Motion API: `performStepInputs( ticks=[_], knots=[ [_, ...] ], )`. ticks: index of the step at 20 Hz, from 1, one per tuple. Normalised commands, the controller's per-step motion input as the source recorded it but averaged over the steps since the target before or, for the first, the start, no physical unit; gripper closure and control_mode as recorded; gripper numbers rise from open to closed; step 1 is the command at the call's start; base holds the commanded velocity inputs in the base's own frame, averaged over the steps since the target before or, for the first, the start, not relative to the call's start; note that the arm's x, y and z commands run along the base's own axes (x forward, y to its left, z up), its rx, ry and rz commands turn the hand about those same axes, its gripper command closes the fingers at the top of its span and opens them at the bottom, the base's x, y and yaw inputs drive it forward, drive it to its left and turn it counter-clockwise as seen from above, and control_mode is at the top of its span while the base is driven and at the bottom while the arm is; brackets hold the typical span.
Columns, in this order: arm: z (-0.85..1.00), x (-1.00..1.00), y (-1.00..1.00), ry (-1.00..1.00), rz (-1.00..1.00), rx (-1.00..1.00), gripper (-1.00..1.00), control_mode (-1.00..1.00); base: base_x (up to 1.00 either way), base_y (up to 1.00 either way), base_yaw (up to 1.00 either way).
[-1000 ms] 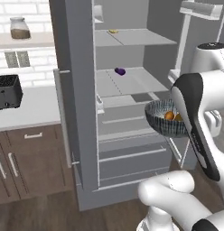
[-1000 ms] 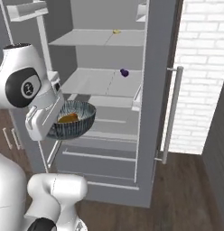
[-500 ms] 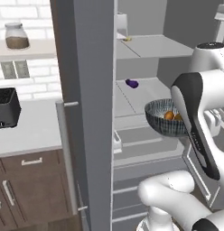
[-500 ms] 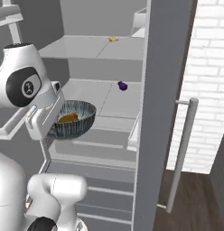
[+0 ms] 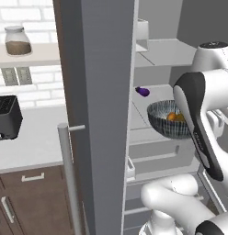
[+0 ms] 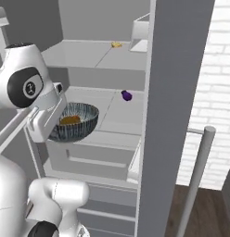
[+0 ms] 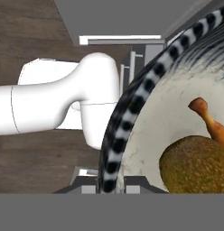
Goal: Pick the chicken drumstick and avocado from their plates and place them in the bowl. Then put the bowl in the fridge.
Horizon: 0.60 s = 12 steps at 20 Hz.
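A: So, where's the bowl (image 5: 170,119)?

B: Pinched by its rim in the hand (image 7: 113,187), fingers pressed tight, held level in front of the open fridge (image 6: 107,60), short of the shelf. Drumstick (image 7: 211,122) and avocado (image 7: 195,164) lie inside.

A: Risks?

B: Bowl's far rim could clip the shelf edge at 12 o'clock and tip, I'd guess. A one-sided rim grip may let it sag.
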Motion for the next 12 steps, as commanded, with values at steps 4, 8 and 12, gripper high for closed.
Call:
performStepInputs(
  ticks=[4,8,12],
  knots=[
    [0.00,0.00,0.00,0.00,0.00,0.00,1.00,1.00,0.11,0.00,0.05],
    [-0.13,0.11,0.00,0.01,0.03,0.00,1.00,-1.00,0.01,0.00,0.01],
    [-0.49,0.21,0.00,0.00,0.19,0.00,1.00,-1.00,0.00,0.00,0.00]
  ],
)
